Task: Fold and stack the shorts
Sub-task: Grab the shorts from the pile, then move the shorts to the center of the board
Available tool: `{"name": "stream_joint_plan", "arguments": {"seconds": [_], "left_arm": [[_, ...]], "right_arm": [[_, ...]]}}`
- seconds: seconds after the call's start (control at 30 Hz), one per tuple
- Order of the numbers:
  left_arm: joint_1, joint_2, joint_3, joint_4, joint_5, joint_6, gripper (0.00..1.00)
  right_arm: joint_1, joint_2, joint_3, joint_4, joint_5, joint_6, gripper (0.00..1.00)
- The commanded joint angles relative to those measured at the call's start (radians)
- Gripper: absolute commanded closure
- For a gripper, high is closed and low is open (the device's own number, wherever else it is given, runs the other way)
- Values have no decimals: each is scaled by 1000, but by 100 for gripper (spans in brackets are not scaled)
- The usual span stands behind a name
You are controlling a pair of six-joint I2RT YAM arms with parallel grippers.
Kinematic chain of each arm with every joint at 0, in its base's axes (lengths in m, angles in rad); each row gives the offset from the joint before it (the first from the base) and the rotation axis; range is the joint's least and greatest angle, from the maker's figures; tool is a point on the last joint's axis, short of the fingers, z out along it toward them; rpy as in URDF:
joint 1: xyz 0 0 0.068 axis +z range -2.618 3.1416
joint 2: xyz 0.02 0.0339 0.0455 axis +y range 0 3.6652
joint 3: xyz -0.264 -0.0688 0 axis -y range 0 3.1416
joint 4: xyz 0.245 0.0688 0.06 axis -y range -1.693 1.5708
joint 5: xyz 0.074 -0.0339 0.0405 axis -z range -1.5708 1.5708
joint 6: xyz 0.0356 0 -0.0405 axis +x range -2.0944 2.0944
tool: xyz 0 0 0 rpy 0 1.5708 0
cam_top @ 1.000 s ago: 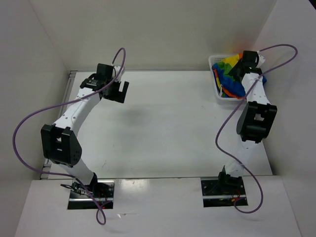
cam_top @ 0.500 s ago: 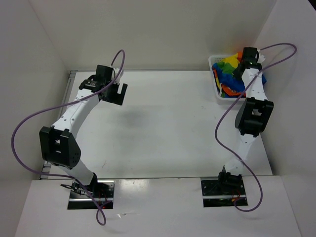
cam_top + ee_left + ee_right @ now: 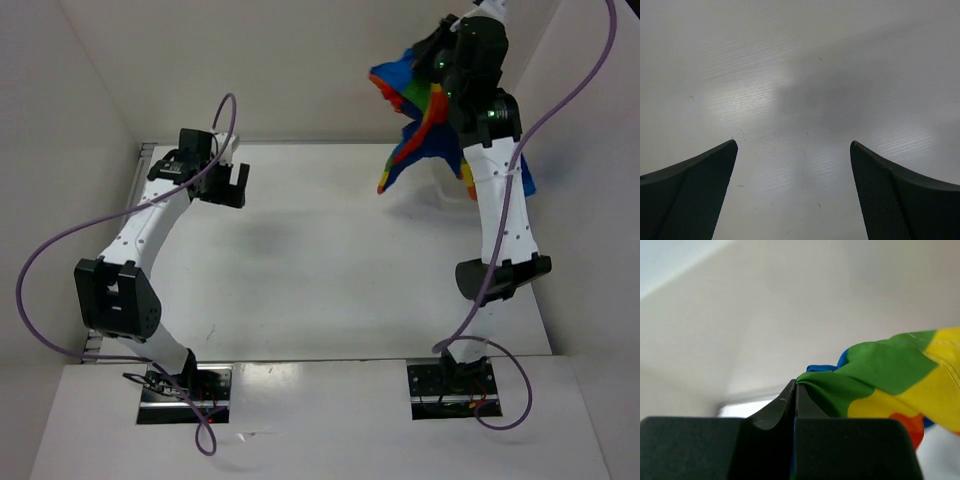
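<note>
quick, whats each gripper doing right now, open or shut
Left gripper: open, holding nothing.
Right gripper: shut on the shorts, which hang in the air.

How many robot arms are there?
2. The left arm stretches over the table, far left, left gripper open and empty. The right arm is lifted high, right gripper pinching the rainbow shorts.
</note>
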Motion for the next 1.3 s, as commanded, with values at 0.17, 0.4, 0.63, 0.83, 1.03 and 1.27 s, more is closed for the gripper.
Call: {"name": "stream_joint_plan", "arguments": {"seconds": [0.17, 0.4, 0.63, 0.83, 1.03, 1.27], "left_arm": [[183, -105, 13, 85, 221, 3, 0], [361, -172, 11, 133, 323, 3, 0], [361, -172, -22, 197, 438, 3, 0], [305, -175, -156, 186, 565, 3, 0], [173, -241, -447, 234, 639, 3, 3], [38, -273, -619, 254, 587, 3, 5]], "right_arm": [[202, -127, 109, 37, -235, -4, 100], [233, -363, -349, 144, -408, 72, 100], [82, -392, -801, 177, -385, 57, 18], [80, -419, -845, 68, -236, 19, 5], [106, -577, -1121, 20, -298, 32, 12], [264, -821, -1550, 128, -273, 189, 12]]}}
